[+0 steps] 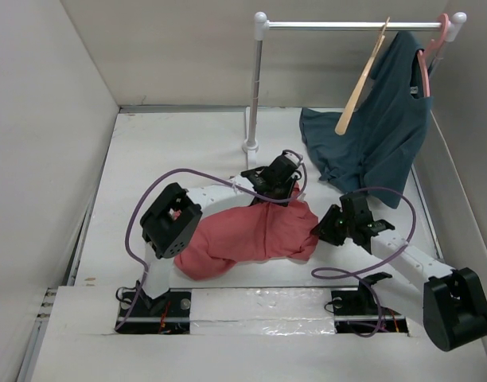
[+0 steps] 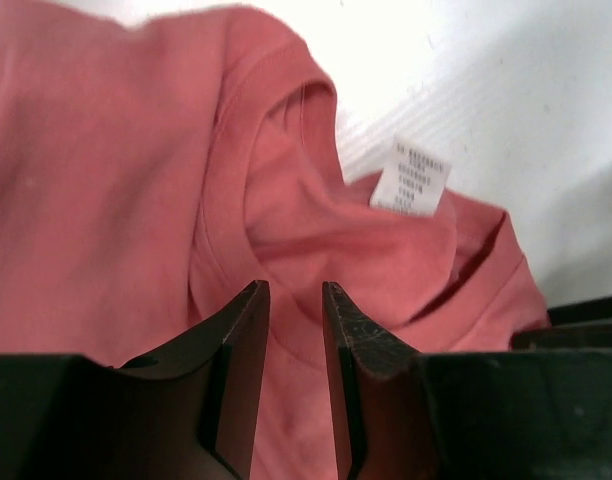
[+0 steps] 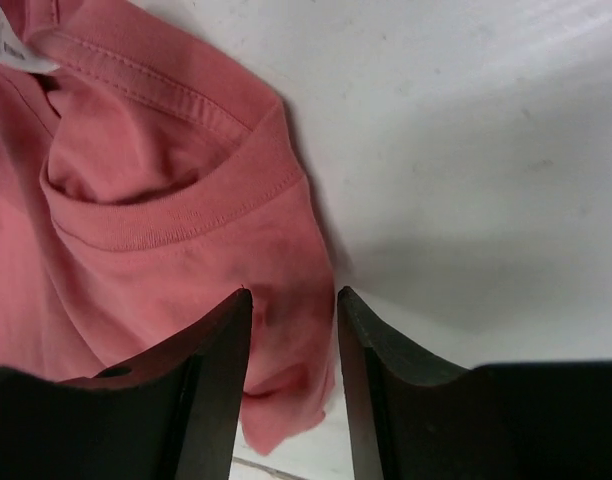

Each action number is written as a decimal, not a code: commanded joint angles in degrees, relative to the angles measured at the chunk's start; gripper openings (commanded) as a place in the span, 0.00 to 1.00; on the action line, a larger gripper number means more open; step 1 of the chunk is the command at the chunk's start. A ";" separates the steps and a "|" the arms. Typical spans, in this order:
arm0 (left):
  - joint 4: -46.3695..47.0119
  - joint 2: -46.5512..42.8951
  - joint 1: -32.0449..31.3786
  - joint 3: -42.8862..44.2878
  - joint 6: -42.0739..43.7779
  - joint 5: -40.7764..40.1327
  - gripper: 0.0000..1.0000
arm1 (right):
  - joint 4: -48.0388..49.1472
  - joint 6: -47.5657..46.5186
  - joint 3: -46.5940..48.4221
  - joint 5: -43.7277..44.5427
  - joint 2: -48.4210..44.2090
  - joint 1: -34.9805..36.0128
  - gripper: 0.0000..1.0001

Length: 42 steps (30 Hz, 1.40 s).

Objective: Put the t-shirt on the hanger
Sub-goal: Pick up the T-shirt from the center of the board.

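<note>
Overhead, white worktop (image 1: pixel 148 159) seen boxed in by pale walls. Rail (image 1: pixel 347 25) at back is hung with wooden hanger (image 1: pixel 360 86), tilted, and pink hanger (image 1: pixel 426 73) draped with teal shirt (image 1: pixel 379 147). Red t-shirt (image 1: pixel 243 235) heaped mid-worktop, well apart from wooden hanger. Bare worktop seen at far left. Left arm (image 1: pixel 220 191) bent over collar, right arm (image 1: pixel 411 259) reached to t-shirt's right edge. Left jaws and right jaws each narrowly parted over fabric, nothing gripped.

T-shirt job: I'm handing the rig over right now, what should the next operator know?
The left gripper is open over the collar.
The right gripper is open at the t-shirt's edge.
The t-shirt lies crumpled on the table, not lifted.
The hanger hangs bare on the rail.
Done: nothing yet.
Left: grasp the t-shirt and get it onto the hanger.
</note>
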 commanded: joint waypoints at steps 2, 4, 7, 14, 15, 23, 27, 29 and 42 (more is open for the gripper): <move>1.16 1.91 -0.07 4.70 2.19 -3.18 0.25 | 9.52 0.53 -2.07 -3.77 2.52 -0.86 0.35; 1.60 2.53 -0.07 5.58 2.63 -4.24 0.25 | 11.11 1.23 -3.56 -4.74 2.00 -0.86 0.15; 1.51 4.72 -0.07 8.03 4.21 -6.09 0.28 | 8.75 1.24 -3.84 -5.00 -0.72 -0.86 0.06; -0.24 10.00 -0.07 13.22 5.88 -8.29 0.28 | -5.92 -0.26 -1.30 -5.27 -10.91 0.88 0.00; -0.07 10.09 0.46 13.31 6.32 -8.29 0.28 | -9.50 -0.17 0.62 -3.79 -12.67 1.42 0.00; 0.01 11.85 0.46 14.46 7.99 -8.47 0.27 | -16.48 0.00 4.34 -2.98 -14.53 3.61 0.00; -0.16 12.81 0.46 15.51 8.26 -7.32 0.26 | -17.27 1.50 3.72 -2.72 -16.55 4.15 0.00; -0.16 13.60 0.46 16.04 8.52 -6.88 0.26 | -17.89 1.94 3.81 -2.63 -17.69 4.67 0.00; 0.37 14.75 0.46 17.36 10.19 -0.65 0.27 | -18.07 3.78 3.02 -2.01 -19.63 5.20 0.00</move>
